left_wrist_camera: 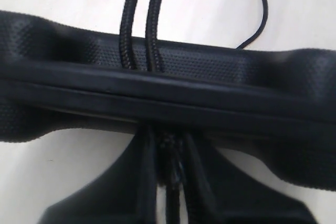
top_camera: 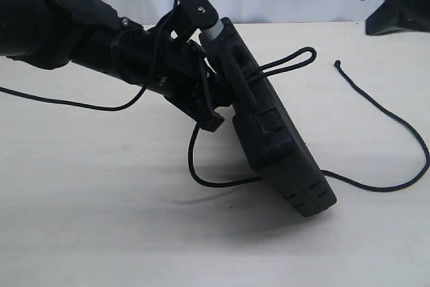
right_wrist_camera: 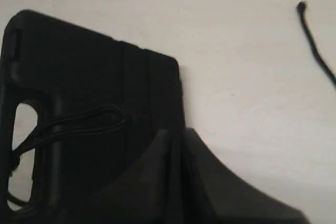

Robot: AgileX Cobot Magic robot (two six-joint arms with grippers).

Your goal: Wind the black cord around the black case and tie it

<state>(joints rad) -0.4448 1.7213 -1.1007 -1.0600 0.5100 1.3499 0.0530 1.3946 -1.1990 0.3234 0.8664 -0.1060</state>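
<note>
The left arm [top_camera: 67, 25] reaches in low from the left side of the exterior view, its wrist angled downward. The left gripper [left_wrist_camera: 170, 145] is pressed up against the back of the black case [top_camera: 282, 146]. In the left wrist view its fingers [left_wrist_camera: 131, 187] stand close together with a stretch of braided black cord [top_camera: 396, 126] pinched between them. Whether they also bite on the case itself I cannot tell. The right gripper [right_wrist_camera: 176, 182] hangs in the air well to the right of the case with its two fingers closed flat against each other, nothing between them.

The case stands tilted near the middle of the pale table [top_camera: 101, 220]. It is propped on one lower corner, and its upper end leans back toward the left gripper. It is matte and pebbled, with rounded corners, raised ribbed panels on the face and a seam running along its edge (clearest in the left wrist view).

Two strands of the cord run side by side over the case's edge. In the right wrist view they cross its face toward the handle slot [right_wrist_camera: 21, 124]. A narrow loop [top_camera: 302, 55] of cord sticks out in the air just beyond the upper face. From under the case's lower corner the cord sweeps out over the table in a wide curve and comes back to its free end [top_camera: 338, 65], which lies on the table near the loop but apart from it. Another slack bend hangs below the left gripper and trails to the case's base.
</note>
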